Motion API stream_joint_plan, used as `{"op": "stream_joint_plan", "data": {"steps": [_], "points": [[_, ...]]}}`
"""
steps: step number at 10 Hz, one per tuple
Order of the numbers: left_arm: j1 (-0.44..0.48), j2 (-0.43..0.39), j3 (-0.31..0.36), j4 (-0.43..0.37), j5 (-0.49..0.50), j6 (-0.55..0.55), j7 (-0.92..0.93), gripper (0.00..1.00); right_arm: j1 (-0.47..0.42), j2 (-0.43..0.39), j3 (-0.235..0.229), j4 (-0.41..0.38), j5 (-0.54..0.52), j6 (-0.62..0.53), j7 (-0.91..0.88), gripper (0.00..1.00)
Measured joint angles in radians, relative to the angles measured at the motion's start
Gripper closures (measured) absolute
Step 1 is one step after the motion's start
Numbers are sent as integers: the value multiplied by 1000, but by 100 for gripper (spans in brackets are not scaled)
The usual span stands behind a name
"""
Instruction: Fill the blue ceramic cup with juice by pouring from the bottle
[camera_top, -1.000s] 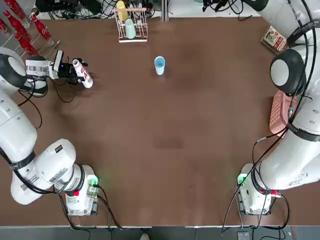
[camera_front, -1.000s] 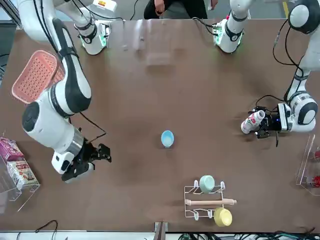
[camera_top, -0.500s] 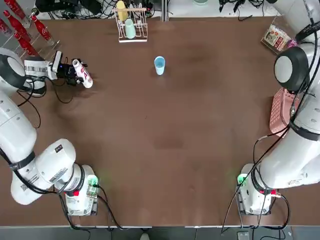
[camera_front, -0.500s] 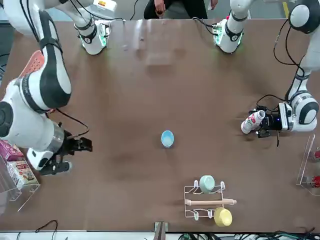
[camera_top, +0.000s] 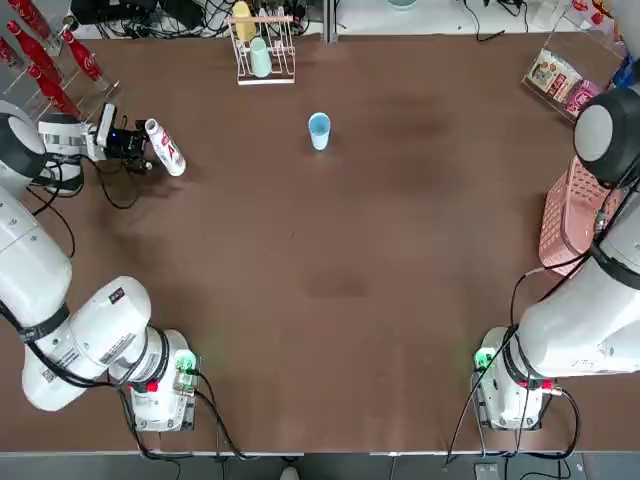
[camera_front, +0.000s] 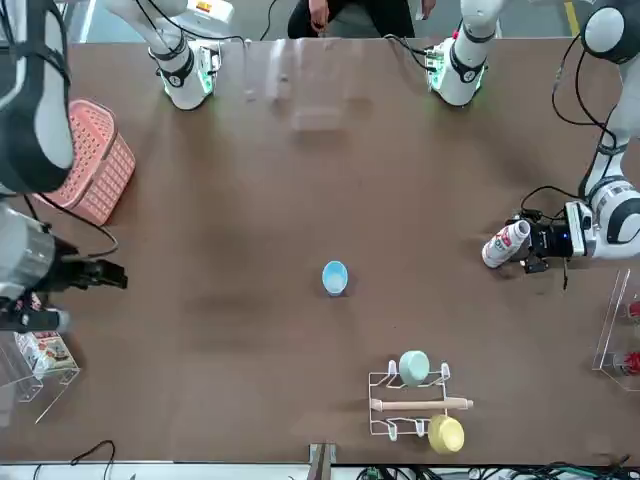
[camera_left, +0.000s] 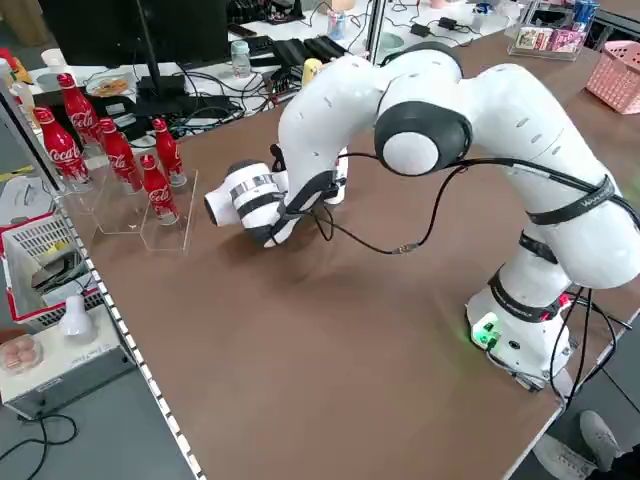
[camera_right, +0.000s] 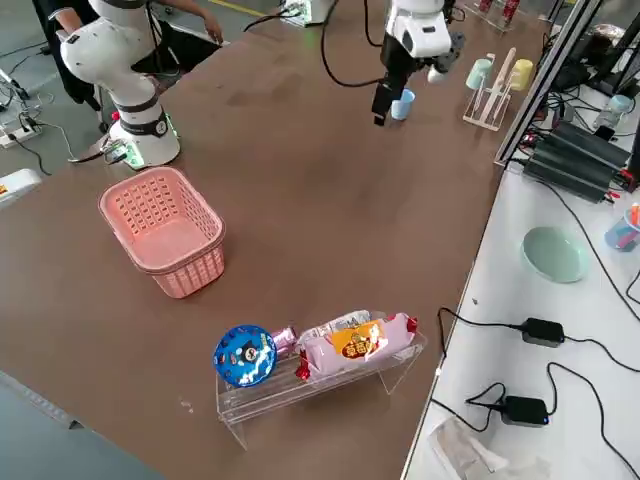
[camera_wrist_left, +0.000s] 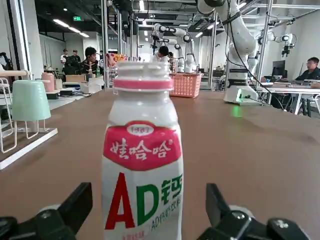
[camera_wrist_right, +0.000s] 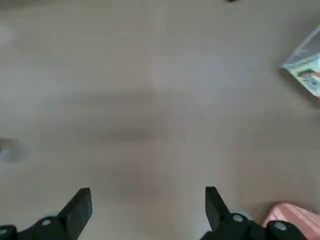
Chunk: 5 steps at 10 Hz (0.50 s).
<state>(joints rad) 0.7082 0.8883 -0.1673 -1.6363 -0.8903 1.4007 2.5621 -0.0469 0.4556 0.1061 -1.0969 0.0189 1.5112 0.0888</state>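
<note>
The bottle, white with a red label, stands upright at the table's far left. In the left wrist view the bottle rises between my left gripper's open fingers, with a gap on each side. My left gripper lies level with the table, just left of the bottle. The blue ceramic cup stands alone to the bottle's right, also seen as the cup in the front view. My right gripper hovers open at the table's far right, holding nothing, with only bare table between its fingers.
A wire rack with a mint cup and a yellow cup stands at the far edge. Red cola bottles fill the far-left corner. A pink basket and a snack holder sit along the right side.
My right arm has swung outward toward the table's far right corner. My left gripper has drawn back slightly from the bottle, which has not moved.
</note>
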Motion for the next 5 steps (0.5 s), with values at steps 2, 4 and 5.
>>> {"op": "stream_joint_plan", "data": {"steps": [2, 4, 5], "points": [[3, -4, 0, 14, 26, -1, 0, 0, -40, -91, -22, -15, 0, -61, 3, 0], [7, -14, 0, 52, 59, -2, 0, 0, -23, -221, -92, -156, 1, -22, -2, 0], [10, -23, 1, 62, 71, -2, -2, 0, -14, -282, -107, -233, 1, -7, -5, 0]]}}
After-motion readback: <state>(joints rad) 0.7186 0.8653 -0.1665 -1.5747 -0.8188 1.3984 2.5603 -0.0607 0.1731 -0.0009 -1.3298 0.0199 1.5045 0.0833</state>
